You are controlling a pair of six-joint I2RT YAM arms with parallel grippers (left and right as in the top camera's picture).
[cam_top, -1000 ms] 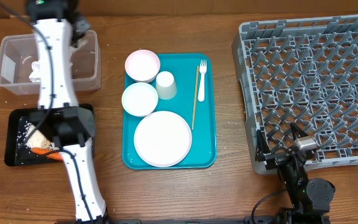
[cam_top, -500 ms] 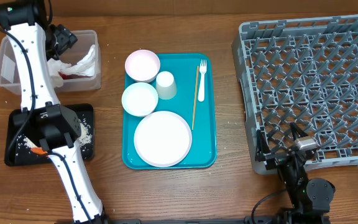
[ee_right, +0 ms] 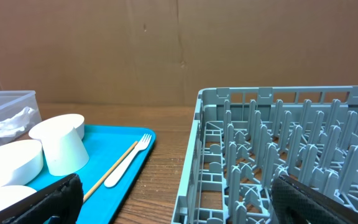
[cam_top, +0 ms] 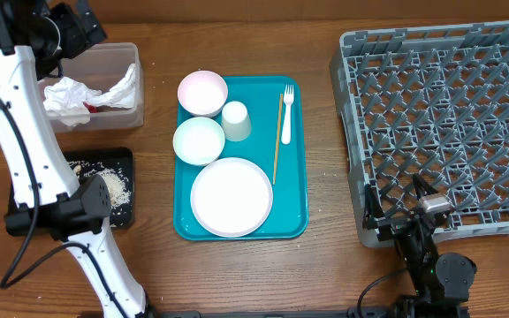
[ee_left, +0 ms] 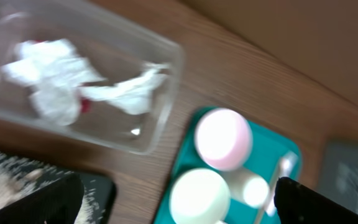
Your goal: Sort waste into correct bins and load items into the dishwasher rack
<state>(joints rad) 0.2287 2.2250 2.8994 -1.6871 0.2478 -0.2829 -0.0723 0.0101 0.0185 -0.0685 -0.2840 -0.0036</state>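
Note:
Crumpled white napkins (cam_top: 69, 95) and a red-and-white wrapper (cam_top: 95, 106) lie in the clear tub (cam_top: 132, 108). My left gripper (cam_top: 71, 28) hovers open and empty over the tub's back left corner. Beige crumbs (cam_top: 113, 185) lie in the black tray (cam_top: 124, 212), partly hidden by my left arm. The teal tray (cam_top: 294, 216) carries a pink bowl (cam_top: 202, 92), a pale bowl (cam_top: 199, 140), a cup (cam_top: 235, 121), a plate (cam_top: 231, 196), a fork (cam_top: 287, 113) and a wooden stick (cam_top: 277, 141). The right gripper (ee_right: 176, 190) is open, low at the front left corner of the grey rack (cam_top: 440, 115).
In the left wrist view the tub (ee_left: 166, 81) with the napkins (ee_left: 55, 87) sits above the black tray (ee_left: 101, 193), and the pink bowl (ee_left: 222, 138) lies to the right. The right wrist view shows the cup (ee_right: 61, 144), the fork (ee_right: 128, 160) and the rack's wall (ee_right: 194, 162).
My left arm rose from the clear tub, moving slightly toward the back left, and its gripper opened. Napkins and the wrapper now lie in the tub. The right arm has not moved.

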